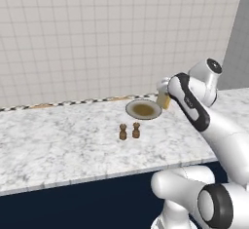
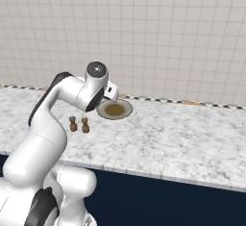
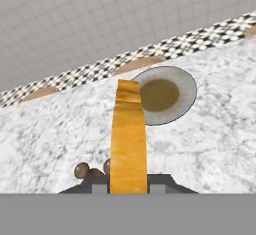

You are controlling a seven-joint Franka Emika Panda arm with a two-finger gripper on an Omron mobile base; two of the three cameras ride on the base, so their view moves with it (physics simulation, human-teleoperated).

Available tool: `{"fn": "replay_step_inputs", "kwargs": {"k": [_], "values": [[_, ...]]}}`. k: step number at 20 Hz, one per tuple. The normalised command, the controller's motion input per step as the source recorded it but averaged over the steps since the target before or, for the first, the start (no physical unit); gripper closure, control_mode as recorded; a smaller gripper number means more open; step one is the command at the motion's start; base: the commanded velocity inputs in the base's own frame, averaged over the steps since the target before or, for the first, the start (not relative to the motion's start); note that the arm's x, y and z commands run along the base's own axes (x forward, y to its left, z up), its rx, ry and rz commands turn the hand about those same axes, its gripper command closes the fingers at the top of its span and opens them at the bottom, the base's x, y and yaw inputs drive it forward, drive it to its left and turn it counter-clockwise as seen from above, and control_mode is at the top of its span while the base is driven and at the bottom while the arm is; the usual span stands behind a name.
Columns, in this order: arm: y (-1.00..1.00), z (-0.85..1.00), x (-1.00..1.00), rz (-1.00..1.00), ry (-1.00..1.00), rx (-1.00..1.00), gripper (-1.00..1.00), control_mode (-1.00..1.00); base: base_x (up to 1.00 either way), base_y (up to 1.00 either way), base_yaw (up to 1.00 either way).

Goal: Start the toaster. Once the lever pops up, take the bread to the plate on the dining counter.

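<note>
Item, nearest us: the pincer, clenched on the bread, a golden-brown slice held edge-on so that its long axis runs straight out from the finger tips toward the wall. In the left base view we note the same slice as a pale yellow corner beyond the wrist, just beside the plate's rim. Item, next out: two small brown shakers standing together on the counter, nearer to us than the plate and well apart from the slice. Item, beyond: the plate, round, grey-beige rimmed with a brown centre, lying flat on the marble ahead of the slice's far tip and slightly to one side. Item, farthest: a checkered strip and pale tiled wall. We judge the carry nearly done; the coming move needs the slice brought forward over the plate and laid flat before release.
</note>
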Motion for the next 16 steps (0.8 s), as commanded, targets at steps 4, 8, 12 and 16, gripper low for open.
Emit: {"fn": "replay_step_inputs", "kwargs": {"k": [4,8,12,16], "values": [[0.00,-0.09,0.58,0.00,0.06,0.03,1.00,-1.00,0.00,0.00,0.00],[0.00,-0.12,0.49,0.00,0.05,0.04,1.00,-1.00,0.00,0.00,0.00],[0.00,-0.32,0.43,0.00,0.06,0.01,1.00,-1.00,0.00,0.00,0.00],[0.00,-0.64,0.22,0.00,0.08,0.01,1.00,-1.00,0.00,0.00,0.00]]}}
